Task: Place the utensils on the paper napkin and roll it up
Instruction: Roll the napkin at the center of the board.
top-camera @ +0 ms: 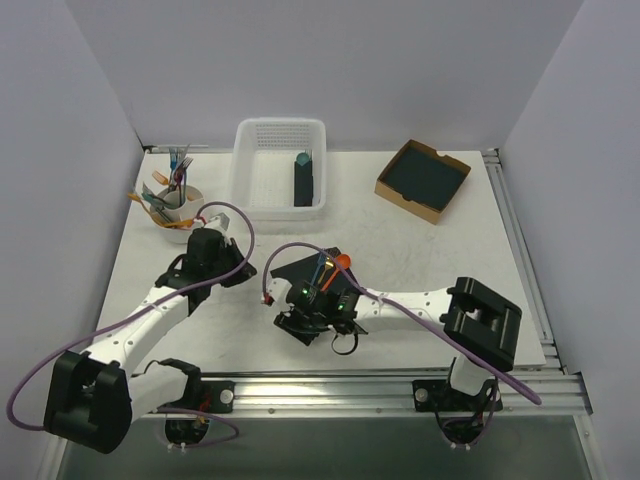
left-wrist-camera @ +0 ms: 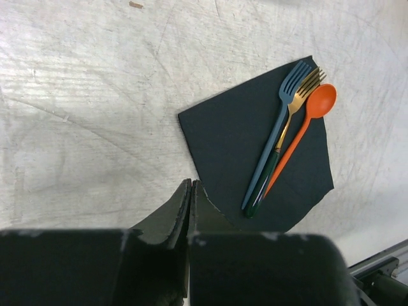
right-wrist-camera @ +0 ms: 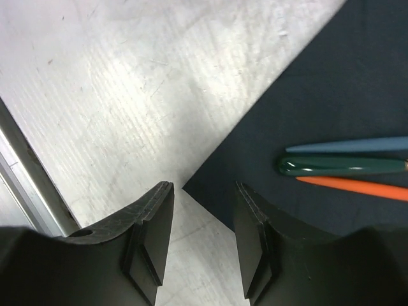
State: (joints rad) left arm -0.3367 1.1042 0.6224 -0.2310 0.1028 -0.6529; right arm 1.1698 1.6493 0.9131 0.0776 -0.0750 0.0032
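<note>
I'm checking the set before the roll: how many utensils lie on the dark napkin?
3, side by side on the napkin: a blue fork, a green-handled gold fork in the middle, then an orange spoon. None appears hidden beneath.

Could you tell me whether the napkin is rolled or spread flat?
Spread flat: the napkin lies open, utensils resting on top, no edge rolled.

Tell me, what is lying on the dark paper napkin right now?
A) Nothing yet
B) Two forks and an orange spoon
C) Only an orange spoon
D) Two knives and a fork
B: the left wrist view shows a blue fork, a gold fork with a green handle and an orange spoon lying side by side on the dark paper napkin.
</note>
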